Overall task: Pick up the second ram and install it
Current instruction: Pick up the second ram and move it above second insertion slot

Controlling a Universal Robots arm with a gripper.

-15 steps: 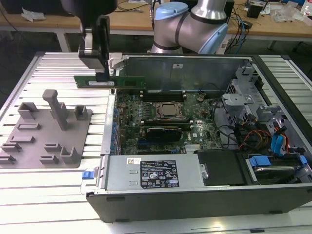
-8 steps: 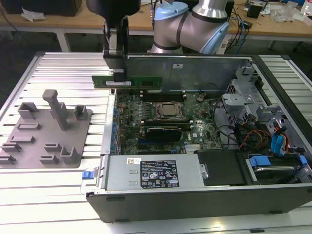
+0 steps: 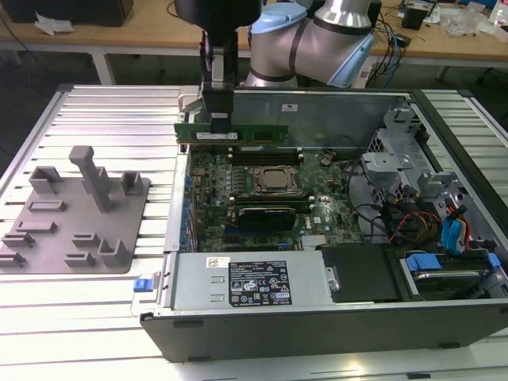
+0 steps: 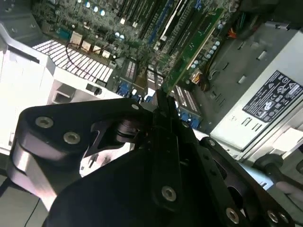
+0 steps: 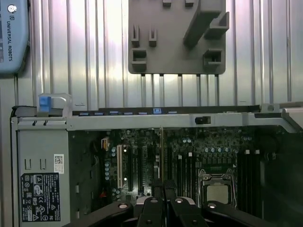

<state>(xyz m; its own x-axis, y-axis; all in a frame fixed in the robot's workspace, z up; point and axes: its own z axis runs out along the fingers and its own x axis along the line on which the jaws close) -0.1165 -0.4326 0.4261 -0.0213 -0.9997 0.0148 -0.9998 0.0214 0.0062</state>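
The black gripper (image 3: 220,119) was closed firmly on the second ram (image 3: 254,132), a long, narrow, flat green circuit-board stick. It gripped the stick nearer to its end at the exterior view's left. The stick stood level on its edge over the far part of the green motherboard (image 3: 238,171), beyond the square silver CPU socket (image 3: 276,181), above the open grey metal computer case (image 3: 317,111). A grey plastic holder tray (image 3: 48,238) lay beside the case.
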